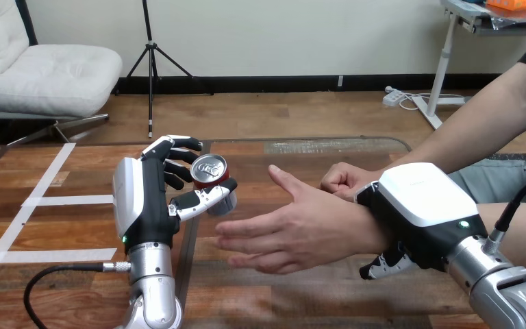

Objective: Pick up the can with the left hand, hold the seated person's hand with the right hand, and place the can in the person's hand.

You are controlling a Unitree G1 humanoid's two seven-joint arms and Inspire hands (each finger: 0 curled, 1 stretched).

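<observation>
The can (212,174) is red-sided with a plain silver top and a pull tab. Any print on its side is too small to read. It sits tilted, top turned toward the camera, in the robot's left hand (146,200), whose fingers and thumb curl round it. It is held above the wooden table (281,301), near strips of white tape (41,200).

Just beside the can, but apart from it, the person's open hand (294,229) reaches in from the right, fingers pointing toward the can. The right hand (421,199) lies over that wrist, white shell uppermost, with its fingers (383,264) showing beneath the wrist — wrapped round it. The person's other hand (342,179), a fist, rests behind.
</observation>
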